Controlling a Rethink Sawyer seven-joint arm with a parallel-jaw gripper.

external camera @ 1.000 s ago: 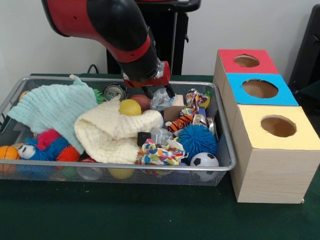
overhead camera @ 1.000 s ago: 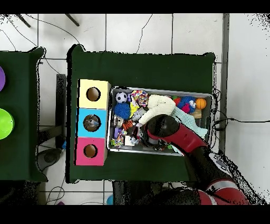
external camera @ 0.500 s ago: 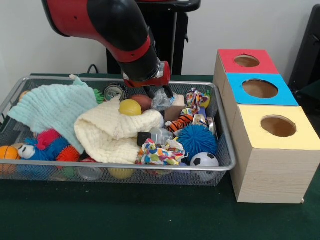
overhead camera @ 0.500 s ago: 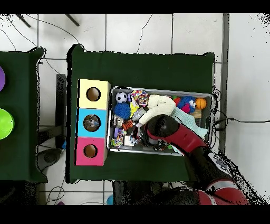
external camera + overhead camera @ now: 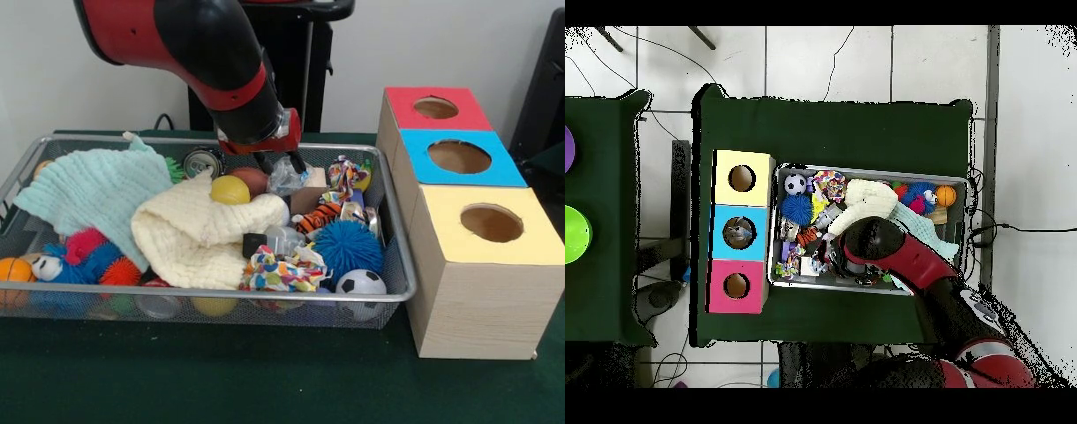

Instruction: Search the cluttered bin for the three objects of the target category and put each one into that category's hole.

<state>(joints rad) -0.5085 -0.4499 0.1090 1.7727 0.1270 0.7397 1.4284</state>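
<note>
A: Hardly anything has moved since the earlier frame; the red and black arm [image 5: 199,62] holds the same pose, and its gripper [image 5: 281,165] sits low at the back of the wire mesh bin [image 5: 388,231], fingers slightly apart around a crumpled clear plastic wrapper [image 5: 284,177]. Clamped or not, I cannot tell.

B: Progress?

A: Early, by my reading. Nothing is being carried, and the front view shows nothing inside the holes of the three wooden boxes; the overhead view shows something pale inside the blue-topped one. Two placements look outstanding. Target category is not evident from the pictures.

B: Containers, largest first.

A: Bin: pale green knitted cloth [image 5: 93,185] at one end, cream knitted cloth [image 5: 199,231] heaped mid-bin with a yellow ball [image 5: 229,189] on it, blue spiky rubber ball [image 5: 346,249], metal can [image 5: 202,162] at the back rim, small black-and-white football [image 5: 361,284] at the front corner. Beside the bin, the yellow-topped box [image 5: 481,265] is nearest the camera, then the blue-topped box [image 5: 459,159], then the red-topped box [image 5: 433,108].

B: Task thing?

A: Somewhere in that clutter, unidentified.
</note>
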